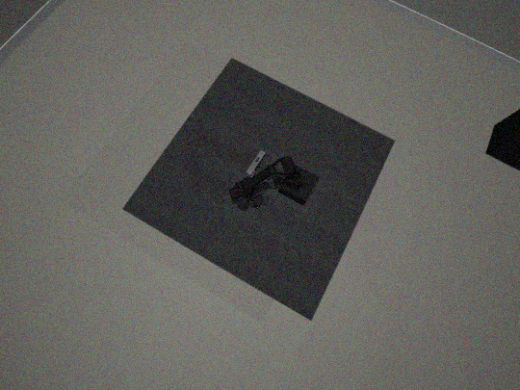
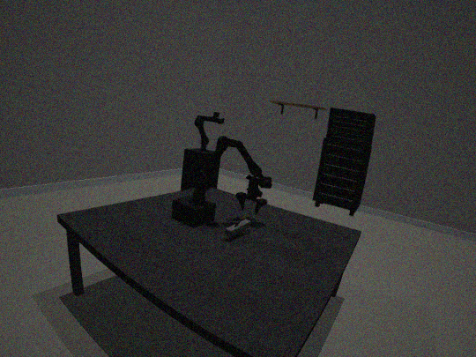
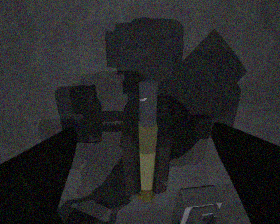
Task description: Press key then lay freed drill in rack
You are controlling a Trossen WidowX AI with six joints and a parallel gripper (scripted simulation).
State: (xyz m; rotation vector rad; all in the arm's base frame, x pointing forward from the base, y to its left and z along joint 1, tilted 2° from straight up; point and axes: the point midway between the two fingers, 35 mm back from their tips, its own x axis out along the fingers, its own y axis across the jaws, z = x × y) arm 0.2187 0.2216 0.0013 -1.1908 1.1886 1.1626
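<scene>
From the top, my claw [image 1: 249, 204] [image 2: 249, 210] [image 3: 145, 131] is reaching low, the drill too dark to make out. In the exterior view, it is pointing down, opening wide, holding nothing. At the wrist, the drill [image 3: 147, 167] is showing between my fingers, slim, grey above yellow, probably stiff, light and slippery; I am favouring its grey shaft.

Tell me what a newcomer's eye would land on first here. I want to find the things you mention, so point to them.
Probably the pale block [image 1: 255, 163] [image 2: 238, 226], brightest thing on the dark table [image 1: 193, 157] [image 2: 220, 276], beside the arm. In the wrist view, a grey-and-yellow upright piece [image 3: 147, 140] stands out between the wide-open black fingers. Behind the table, a tall black slatted unit [image 2: 345, 161] draws notice too.
</scene>
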